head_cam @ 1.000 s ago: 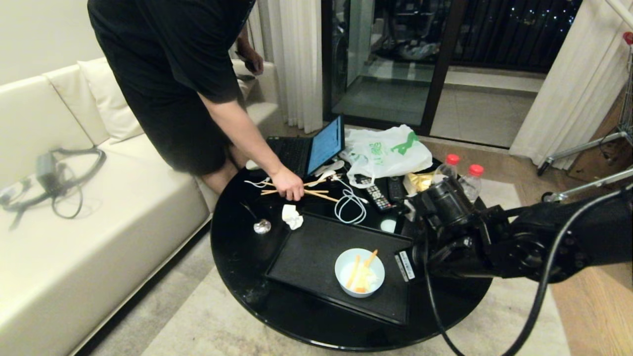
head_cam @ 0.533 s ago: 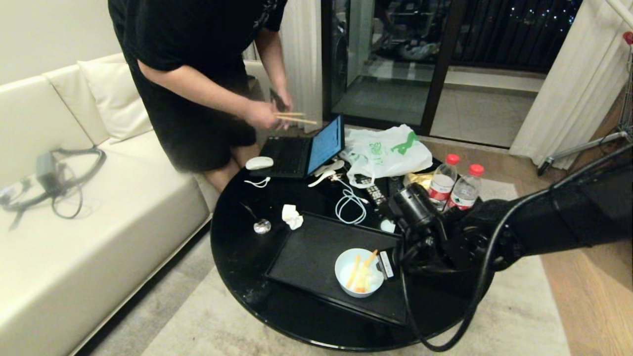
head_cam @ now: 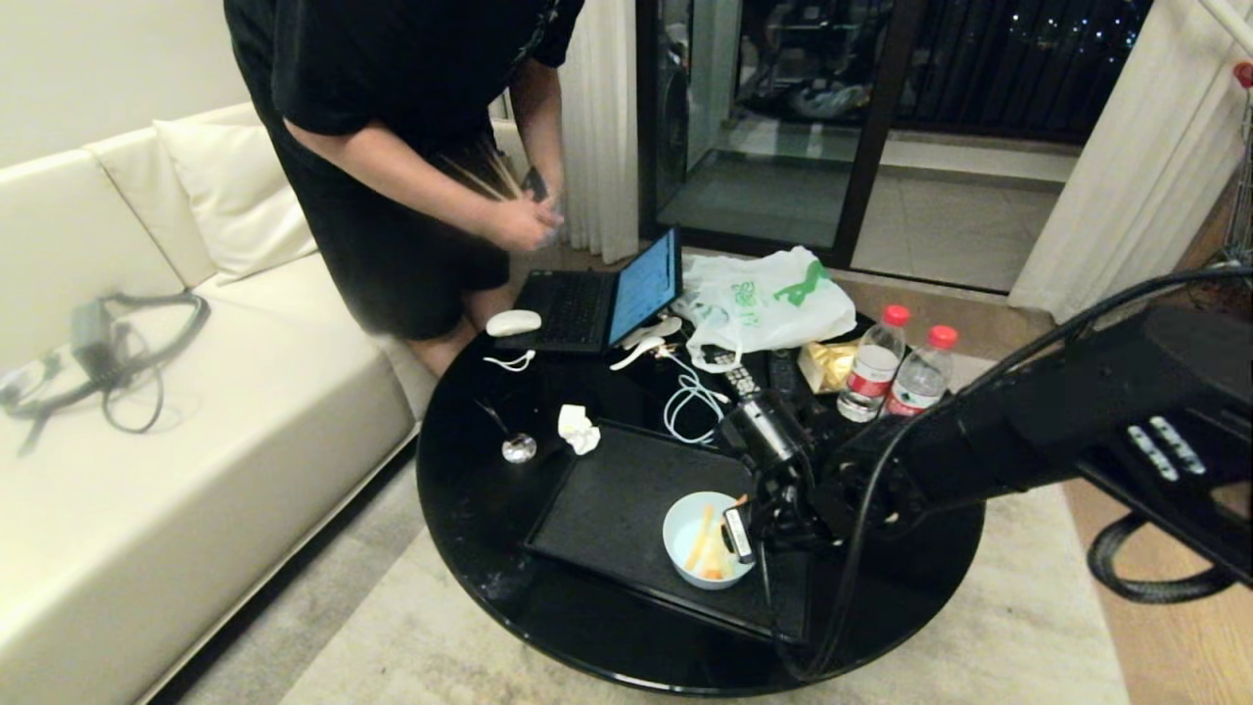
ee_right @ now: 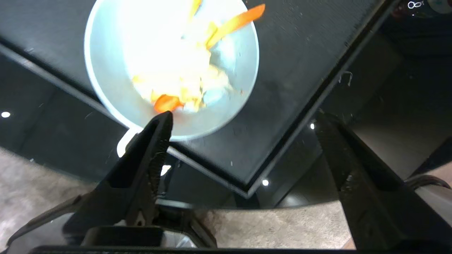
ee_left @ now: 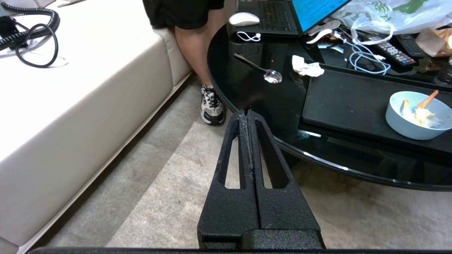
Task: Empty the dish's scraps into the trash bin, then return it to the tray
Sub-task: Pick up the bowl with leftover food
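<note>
The dish (head_cam: pixel 685 537), a small pale blue bowl, sits on the near right part of the black tray (head_cam: pixel 617 490) on the round black table. Orange sticks and pale bits, the scraps (head_cam: pixel 705 553), lie inside it. My right gripper (ee_right: pixel 243 116) hovers open just above the dish's right rim (ee_right: pixel 106 70), one fingertip (ee_right: pixel 163 120) over the rim, the other over the tray's corner (ee_right: pixel 289 88); nothing sits between them. My left gripper (ee_left: pixel 247 113) is shut and empty, parked low over the carpet left of the table. The trash bin is out of view.
A person (head_cam: pixel 411 147) stands at the table's far side holding chopsticks. On the table (head_cam: pixel 480 548) are a laptop (head_cam: pixel 607 299), plastic bag (head_cam: pixel 764 299), two bottles (head_cam: pixel 886 372), remotes, a cable (head_cam: pixel 690 406), crumpled tissue (head_cam: pixel 578 428) and spoon (head_cam: pixel 517 447). A sofa (head_cam: pixel 147 470) stands on the left.
My right arm swung left and down over the dish while its gripper went from shut to open. The person picked the chopsticks off the table and straightened up.
</note>
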Tool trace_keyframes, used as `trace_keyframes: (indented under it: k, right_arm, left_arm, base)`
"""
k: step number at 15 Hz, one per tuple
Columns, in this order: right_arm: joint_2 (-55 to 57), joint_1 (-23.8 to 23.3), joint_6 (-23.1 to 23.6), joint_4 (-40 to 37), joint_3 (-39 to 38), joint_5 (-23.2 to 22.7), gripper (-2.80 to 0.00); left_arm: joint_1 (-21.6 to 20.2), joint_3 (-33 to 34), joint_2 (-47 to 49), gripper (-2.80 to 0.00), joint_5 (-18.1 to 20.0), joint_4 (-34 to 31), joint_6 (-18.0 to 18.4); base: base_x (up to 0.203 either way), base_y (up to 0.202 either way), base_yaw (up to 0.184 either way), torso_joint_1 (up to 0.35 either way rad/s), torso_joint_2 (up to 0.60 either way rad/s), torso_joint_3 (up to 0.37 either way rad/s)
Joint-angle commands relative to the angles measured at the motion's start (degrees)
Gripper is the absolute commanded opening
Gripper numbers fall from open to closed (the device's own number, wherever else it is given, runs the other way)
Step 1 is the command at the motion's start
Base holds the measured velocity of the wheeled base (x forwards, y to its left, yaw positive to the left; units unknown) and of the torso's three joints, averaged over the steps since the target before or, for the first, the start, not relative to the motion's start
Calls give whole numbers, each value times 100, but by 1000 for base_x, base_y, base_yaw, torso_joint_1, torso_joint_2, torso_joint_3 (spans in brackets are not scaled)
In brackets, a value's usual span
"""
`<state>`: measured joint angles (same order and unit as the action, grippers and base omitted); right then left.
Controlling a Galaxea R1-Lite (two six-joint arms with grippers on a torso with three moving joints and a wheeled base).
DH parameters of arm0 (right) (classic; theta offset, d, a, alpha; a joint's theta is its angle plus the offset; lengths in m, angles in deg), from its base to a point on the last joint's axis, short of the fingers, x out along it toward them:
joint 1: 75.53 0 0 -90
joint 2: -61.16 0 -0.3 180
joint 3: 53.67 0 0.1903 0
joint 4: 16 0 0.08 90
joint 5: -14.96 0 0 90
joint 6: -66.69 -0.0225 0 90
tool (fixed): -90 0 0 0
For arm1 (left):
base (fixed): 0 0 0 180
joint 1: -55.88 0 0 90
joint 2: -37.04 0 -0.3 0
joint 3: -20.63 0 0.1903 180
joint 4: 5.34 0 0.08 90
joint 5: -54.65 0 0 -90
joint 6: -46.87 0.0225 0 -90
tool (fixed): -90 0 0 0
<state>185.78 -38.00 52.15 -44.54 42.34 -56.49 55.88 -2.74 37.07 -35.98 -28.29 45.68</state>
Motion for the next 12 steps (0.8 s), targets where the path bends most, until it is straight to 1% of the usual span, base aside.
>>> trace_keyframes:
  k: [1, 3, 9, 12]
  right_arm:
    - [399, -7, -11, -1, 193, 297, 0]
    - [601, -23, -22, -1, 374, 459, 0]
    - [894, -295, -18, -87, 747, 474, 0]
    - [941, -468, 1, -169, 778, 474, 0]
  left_arm:
    - [0, 0, -2, -280, -8, 2, -5]
    - [0, 0, -2, -280, 1, 2, -5]
    - [0, 0, -2, -280, -8, 2, -5]
    - [0, 0, -2, -280, -4, 2, -5]
  base:
    - [0, 0, 0, 0, 0, 0]
    - [0, 0, 0, 0, 0, 0]
    - [0, 0, 0, 0, 0, 0]
    - [0, 0, 0, 0, 0, 0]
